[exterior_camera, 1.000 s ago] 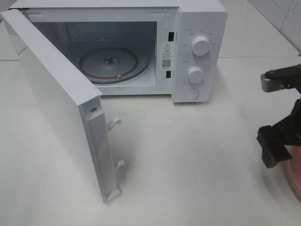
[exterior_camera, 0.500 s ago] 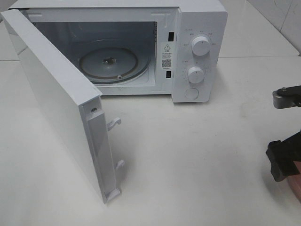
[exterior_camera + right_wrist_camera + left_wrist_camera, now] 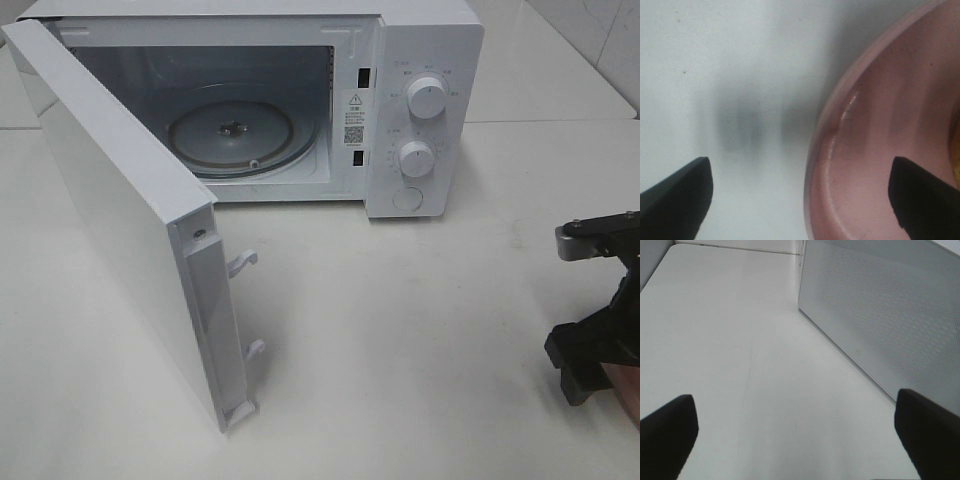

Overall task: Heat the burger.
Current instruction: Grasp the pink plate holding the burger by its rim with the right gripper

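Fingers of right gripper (image 3: 800, 200) spread, straddling pink plate (image 3: 880, 125) rim, ready to grip | left gripper (image 3: 797, 432) spread, idle beside microwave door (image 3: 880, 315) | burger just visible on plate, 4 o'clock of open microwave (image 3: 420, 100).

At the right edge of the high view, the right gripper (image 3: 800, 200) has sunk toward the table over the past second. Its grey bracket (image 3: 592, 240) has dropped from about level with the microwave's lower dial (image 3: 416, 158) to well below the oven's front. Half a second ago the arm had drawn back almost out of frame; it has since swung leftward again, further into view. Less of the pink plate (image 3: 628, 400) now shows beneath it than at the start.
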Robot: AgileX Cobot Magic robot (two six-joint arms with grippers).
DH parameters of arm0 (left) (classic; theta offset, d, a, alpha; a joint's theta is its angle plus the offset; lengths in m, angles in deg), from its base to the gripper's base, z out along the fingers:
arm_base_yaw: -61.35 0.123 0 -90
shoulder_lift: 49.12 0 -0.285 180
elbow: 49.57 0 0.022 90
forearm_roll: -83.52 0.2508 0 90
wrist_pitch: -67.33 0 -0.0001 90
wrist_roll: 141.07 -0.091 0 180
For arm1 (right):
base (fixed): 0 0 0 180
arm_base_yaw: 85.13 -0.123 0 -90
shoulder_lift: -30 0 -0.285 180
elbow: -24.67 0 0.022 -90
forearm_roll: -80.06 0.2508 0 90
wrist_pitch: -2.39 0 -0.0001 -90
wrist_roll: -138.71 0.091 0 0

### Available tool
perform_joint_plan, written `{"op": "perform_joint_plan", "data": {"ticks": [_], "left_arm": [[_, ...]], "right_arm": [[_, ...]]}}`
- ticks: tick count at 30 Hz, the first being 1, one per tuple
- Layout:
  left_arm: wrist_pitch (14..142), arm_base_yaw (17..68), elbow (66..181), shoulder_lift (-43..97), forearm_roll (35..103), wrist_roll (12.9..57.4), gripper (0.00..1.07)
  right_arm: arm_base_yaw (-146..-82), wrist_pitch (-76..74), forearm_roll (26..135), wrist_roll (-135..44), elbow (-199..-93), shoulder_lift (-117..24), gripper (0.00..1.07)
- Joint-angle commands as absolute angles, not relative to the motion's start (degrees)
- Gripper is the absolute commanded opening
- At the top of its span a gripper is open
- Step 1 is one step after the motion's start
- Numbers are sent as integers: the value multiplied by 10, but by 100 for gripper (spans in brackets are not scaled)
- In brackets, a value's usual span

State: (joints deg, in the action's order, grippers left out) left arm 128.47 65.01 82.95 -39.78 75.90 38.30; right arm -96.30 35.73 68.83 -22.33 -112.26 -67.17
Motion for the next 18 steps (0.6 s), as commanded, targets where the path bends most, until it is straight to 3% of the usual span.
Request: {"op": "perform_joint_plan", "data": {"ticks": [1, 15, 17, 18], "left_arm": [[1286, 651, 827, -399, 756, 382, 100], [1286, 651, 827, -399, 756, 382, 100], [1286, 651, 827, -399, 756, 382, 100], [1286, 651, 827, -399, 756, 382, 100]], "right_arm": [[-961, 339, 686, -235, -1119, -693, 89], [-942, 317, 679, -255, -1119, -740, 82], [-942, 318, 677, -248, -1119, -740, 68], [-942, 318, 677, -248, -1119, -740, 68]]}}
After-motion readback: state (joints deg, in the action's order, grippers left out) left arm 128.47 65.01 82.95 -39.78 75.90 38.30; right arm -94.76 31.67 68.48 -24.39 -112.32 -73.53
